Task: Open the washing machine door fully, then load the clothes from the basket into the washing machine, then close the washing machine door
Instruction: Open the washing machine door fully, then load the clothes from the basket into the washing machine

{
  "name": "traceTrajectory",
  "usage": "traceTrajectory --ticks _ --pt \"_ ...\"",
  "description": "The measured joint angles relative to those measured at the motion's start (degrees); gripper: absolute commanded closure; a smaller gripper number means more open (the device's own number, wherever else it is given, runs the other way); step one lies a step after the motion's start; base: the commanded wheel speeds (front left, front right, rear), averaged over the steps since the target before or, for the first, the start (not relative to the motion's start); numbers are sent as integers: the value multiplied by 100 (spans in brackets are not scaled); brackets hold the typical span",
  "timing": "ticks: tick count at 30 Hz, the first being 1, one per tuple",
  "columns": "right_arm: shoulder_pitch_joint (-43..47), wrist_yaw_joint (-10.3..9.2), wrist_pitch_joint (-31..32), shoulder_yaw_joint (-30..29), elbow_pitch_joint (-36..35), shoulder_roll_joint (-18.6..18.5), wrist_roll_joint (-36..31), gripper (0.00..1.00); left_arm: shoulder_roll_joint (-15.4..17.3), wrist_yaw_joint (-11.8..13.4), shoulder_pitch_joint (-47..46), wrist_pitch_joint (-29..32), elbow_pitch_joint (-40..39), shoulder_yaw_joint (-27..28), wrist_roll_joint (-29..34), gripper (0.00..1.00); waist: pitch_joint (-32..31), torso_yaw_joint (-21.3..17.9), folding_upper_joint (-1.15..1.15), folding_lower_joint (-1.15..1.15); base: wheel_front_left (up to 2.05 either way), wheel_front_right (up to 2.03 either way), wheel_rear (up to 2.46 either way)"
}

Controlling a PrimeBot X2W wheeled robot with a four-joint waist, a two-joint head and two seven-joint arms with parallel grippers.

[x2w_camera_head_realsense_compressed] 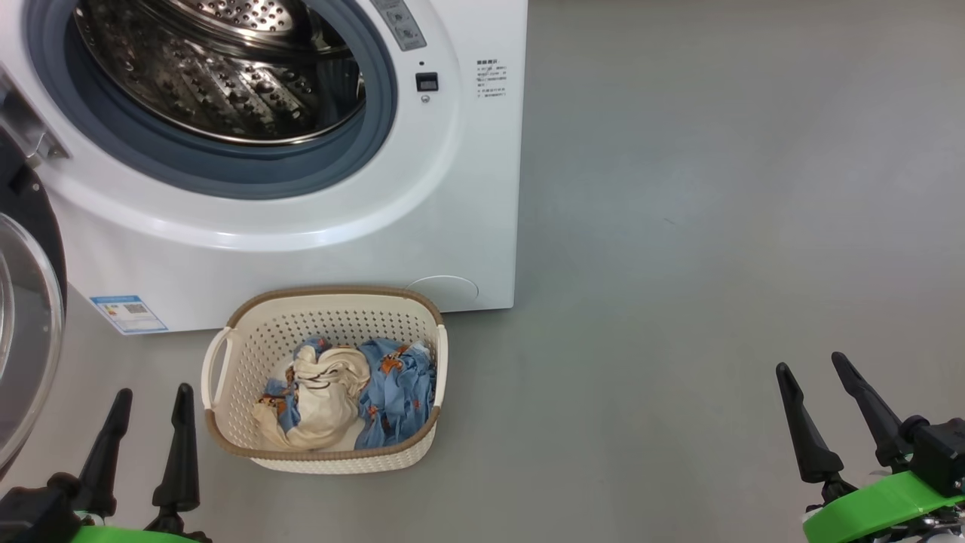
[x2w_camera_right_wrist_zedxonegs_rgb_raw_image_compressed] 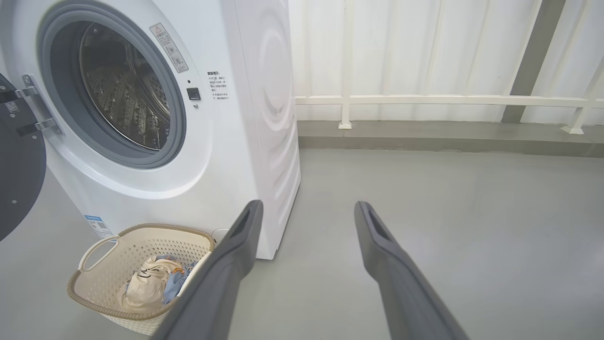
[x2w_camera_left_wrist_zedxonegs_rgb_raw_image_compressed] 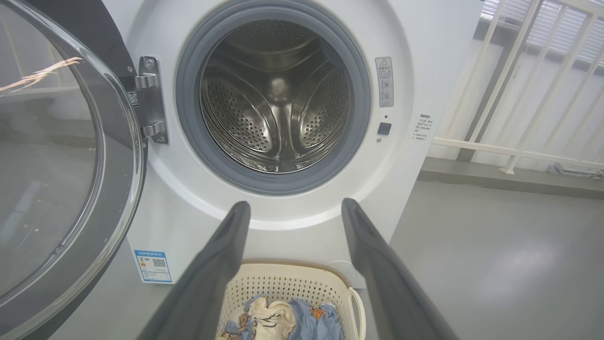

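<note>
The white washing machine stands with its steel drum bare. Its door is swung wide to the left on the hinge. In front sits the cream basket holding the blue printed and cream-white clothes. My left gripper hangs open just left of the basket, empty. Far to the right over bare floor, the right gripper is open and empty.
Grey floor spreads to the right of the machine. A white railing and a low kerb run along the wall behind. The open door's rim reaches close to my left arm.
</note>
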Motion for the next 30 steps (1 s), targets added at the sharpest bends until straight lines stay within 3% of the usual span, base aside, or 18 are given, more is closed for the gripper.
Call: traceTrajectory --ticks 22,30 --pt "0 0 0 -31 -21 34 0 0 -7 0 16 0 -34 -68 0 0 -15 -49 0 0 0 -1 1" --pt "0 0 0 -30 -23 34 0 0 19 0 16 0 -54 -125 -9 0 -10 -65 0 0 33 -117 84"
